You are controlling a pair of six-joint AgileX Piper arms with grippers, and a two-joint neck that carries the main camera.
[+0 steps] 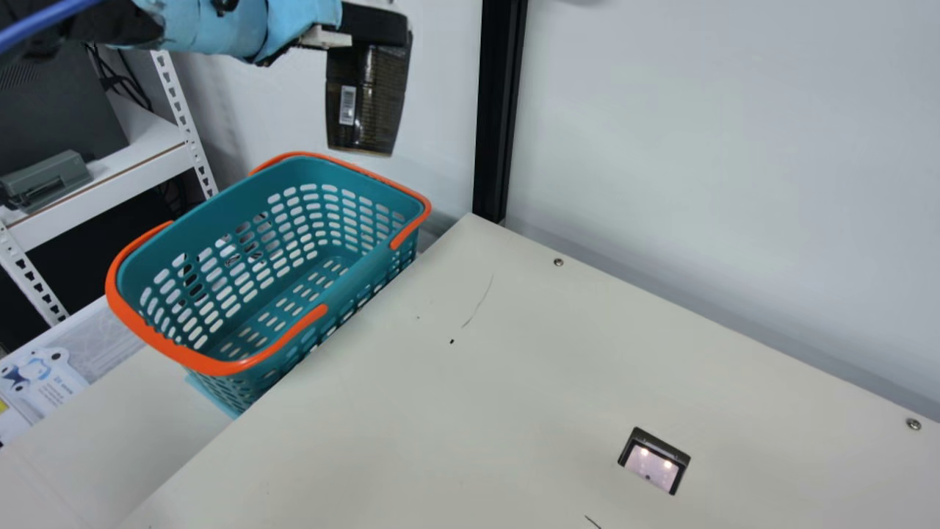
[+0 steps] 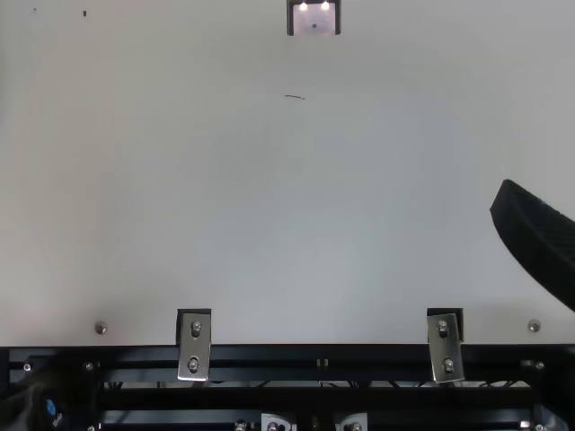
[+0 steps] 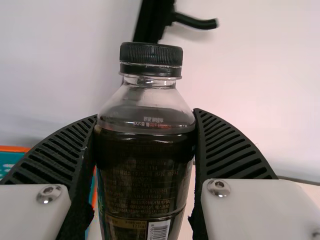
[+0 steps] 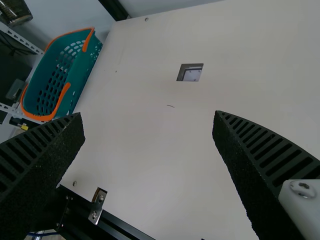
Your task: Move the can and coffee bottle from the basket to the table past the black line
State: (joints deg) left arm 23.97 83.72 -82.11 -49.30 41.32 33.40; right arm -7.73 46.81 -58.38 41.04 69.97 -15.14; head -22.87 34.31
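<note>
At the top of the main view my left gripper (image 1: pixel 376 26) is shut on the dark coffee bottle (image 1: pixel 367 99), holding it in the air above the back end of the teal basket (image 1: pixel 345 257). The left wrist view has the bottle (image 3: pixel 145 165), black cap up, between both pads of my left gripper (image 3: pixel 145 130). One finger of my right gripper (image 2: pixel 544 242) reaches in at the top view's right edge. Seen from its own wrist, my right gripper (image 4: pixel 147 117) stands open over the table (image 4: pixel 145 150), nothing between its fingers. Short thin dark marks lie on the tabletop.
The basket, with orange handles folded to its rim, stands beside the table's left edge. A black post (image 1: pixel 499 110) rises at the table's back corner. A rectangular cutout (image 1: pixel 653 461) is set in the tabletop. White shelving (image 1: pixel 147 158) stands behind the basket at left.
</note>
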